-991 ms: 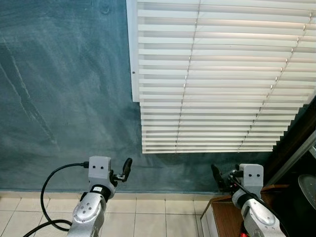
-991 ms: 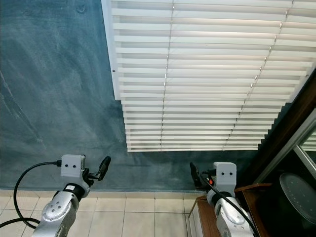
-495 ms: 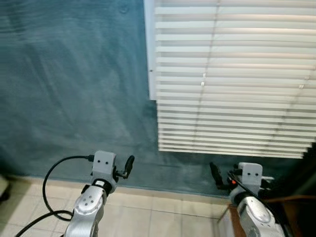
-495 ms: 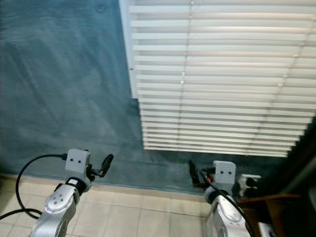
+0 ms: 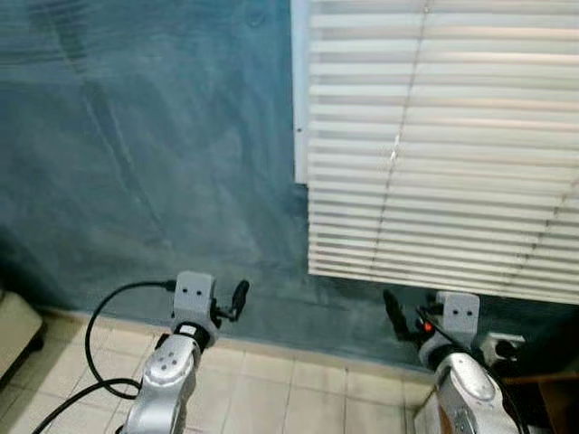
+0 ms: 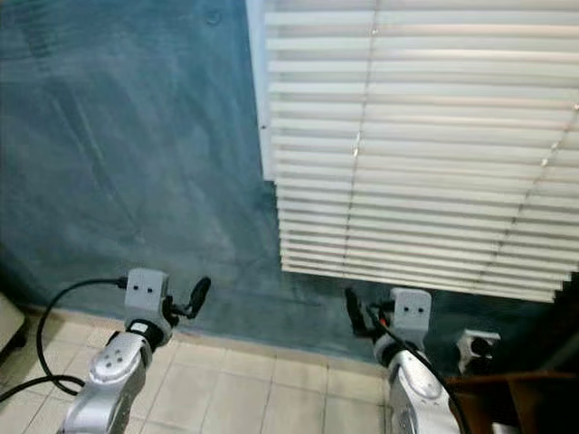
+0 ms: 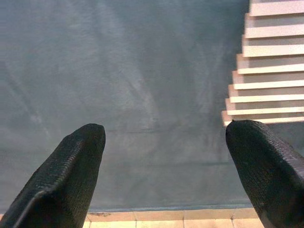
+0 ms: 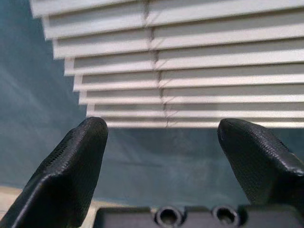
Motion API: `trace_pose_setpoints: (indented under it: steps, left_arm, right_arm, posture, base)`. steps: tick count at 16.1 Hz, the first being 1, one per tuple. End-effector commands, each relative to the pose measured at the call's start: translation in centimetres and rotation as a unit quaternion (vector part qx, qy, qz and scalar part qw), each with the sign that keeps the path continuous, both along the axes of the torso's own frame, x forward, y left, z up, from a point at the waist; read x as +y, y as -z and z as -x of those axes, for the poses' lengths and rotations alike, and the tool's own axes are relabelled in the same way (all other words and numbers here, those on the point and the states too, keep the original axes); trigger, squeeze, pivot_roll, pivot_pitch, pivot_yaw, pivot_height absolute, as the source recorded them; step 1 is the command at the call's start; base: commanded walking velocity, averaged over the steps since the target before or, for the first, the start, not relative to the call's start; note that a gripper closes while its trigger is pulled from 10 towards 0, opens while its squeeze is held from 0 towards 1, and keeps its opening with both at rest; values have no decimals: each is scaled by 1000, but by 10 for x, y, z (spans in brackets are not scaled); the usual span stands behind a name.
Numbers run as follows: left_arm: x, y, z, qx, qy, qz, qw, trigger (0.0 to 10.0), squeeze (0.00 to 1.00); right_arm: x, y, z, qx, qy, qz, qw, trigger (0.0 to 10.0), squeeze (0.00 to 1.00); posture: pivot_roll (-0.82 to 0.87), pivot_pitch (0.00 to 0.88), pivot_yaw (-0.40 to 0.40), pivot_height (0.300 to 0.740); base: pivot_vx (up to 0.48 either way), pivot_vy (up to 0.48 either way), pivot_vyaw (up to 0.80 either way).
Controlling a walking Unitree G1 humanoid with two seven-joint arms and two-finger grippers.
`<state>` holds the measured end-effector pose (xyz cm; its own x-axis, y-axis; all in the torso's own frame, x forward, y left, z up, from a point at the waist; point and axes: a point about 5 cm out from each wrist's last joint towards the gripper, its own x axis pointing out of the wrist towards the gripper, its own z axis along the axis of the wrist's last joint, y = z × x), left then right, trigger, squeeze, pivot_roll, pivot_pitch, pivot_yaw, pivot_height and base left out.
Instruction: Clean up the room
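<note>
1. I'm facing a blue-grey wall [image 5: 145, 154], with white window blinds [image 5: 443, 154] from 12 round to 3 o'clock.
2. My left gripper [image 7: 164, 175] is raised at about 7 o'clock, its two black fingers [image 7: 66, 175] spread wide with nothing between them.
3. My right gripper [image 8: 161, 166] is up at about 5 o'clock, its fingers also spread apart and empty, pointing at the bottom slats of the blinds.
4. A black cable [image 5: 99, 334] loops off my left arm above the beige floor tiles [image 5: 298, 398].
5. At 4 o'clock, low on the wall, a white power socket [image 6: 477, 345] sits just beside a dark wooden piece of furniture [image 6: 516, 402] at the frame's corner.
6. At 8 o'clock, a pale cushioned edge [image 5: 14, 330] peeks in; I can't tell what it belongs to.
7. As for the clutter I'm meant to clear: nothing loose lies on the tiles in front of me, so I can't say where it is.
8. So how it will handle, heavy or light, stiff or soft, I can't judge yet, nor where to grip it.
9. My guess: I need to find the mess first, and both grippers are ready for a pickup.
</note>
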<state>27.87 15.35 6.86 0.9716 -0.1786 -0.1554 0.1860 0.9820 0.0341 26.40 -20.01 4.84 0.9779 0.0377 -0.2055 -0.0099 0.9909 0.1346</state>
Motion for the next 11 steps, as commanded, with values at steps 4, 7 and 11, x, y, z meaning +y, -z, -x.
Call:
trace_pose_setpoints:
  steps: [4, 7, 11]
  left_arm:
    - [9, 2, -3, 1, -10, -25, 1000, 10000, 0]
    - [10, 2, -4, 2, -12, -21, 1000, 10000, 0]
    - [17, 4, -7, 6, -28, -29, 999, 10000, 0]
  right_arm:
    - [9, -1, -8, -8, -22, -7, 1000, 10000, 0]
    - [10, 0, -9, -8, -23, -8, 1000, 10000, 0]
    - [12, 3, -10, -7, -26, -12, 1000, 10000, 0]
  posture:
    - [-26, 0, 57, 740]
    - [-23, 0, 56, 740]
    - [-26, 0, 54, 740]
  base:
    - [0, 0, 672]
    - [0, 0, 646]
    - [0, 0, 638]
